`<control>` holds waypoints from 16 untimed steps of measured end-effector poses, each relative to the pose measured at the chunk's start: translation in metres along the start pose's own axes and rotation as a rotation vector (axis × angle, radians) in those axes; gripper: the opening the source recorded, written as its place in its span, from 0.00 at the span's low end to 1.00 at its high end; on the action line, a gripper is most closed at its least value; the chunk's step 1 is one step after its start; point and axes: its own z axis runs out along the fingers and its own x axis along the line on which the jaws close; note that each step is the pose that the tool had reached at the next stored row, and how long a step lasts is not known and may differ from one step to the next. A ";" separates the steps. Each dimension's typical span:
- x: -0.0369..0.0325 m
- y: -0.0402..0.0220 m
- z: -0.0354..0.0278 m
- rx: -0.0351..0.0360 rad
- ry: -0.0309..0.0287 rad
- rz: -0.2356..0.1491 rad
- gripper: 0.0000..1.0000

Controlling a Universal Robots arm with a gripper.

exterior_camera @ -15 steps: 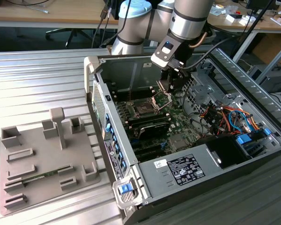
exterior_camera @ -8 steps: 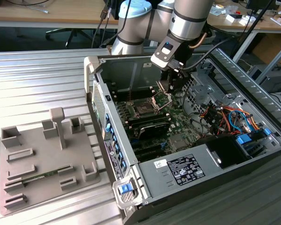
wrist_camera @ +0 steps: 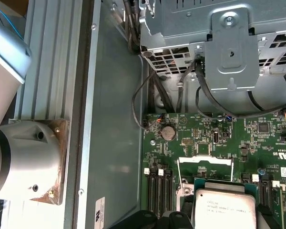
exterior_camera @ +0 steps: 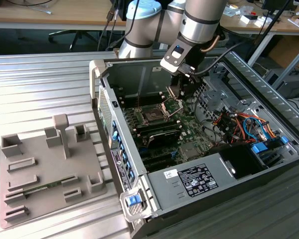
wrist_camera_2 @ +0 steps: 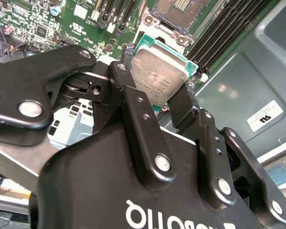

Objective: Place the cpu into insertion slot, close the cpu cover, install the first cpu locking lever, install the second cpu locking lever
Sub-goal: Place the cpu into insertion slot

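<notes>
The black two-finger gripper [wrist_camera_2: 152, 89] is clamped on the flat square silvery-topped cpu [wrist_camera_2: 159, 71], just short of the open insertion slot [wrist_camera_2: 181, 8] on the green motherboard [wrist_camera: 205, 136]; lowered misaligned, it would likely bend the contacts

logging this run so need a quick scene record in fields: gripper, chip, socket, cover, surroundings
gripper: gripper shut on the chip
chip: chip held by its edges, silvery face showing, close to the socket but not seated in it
socket: socket open, contacts bare
cover: cover looks swung up, off the socket
setting: open computer case lying on a ribbed metal table
beside it: grey tray at the exterior view's left
</notes>
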 end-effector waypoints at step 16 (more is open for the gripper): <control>-0.0001 -0.0004 0.0047 0.0000 0.0000 0.000 0.55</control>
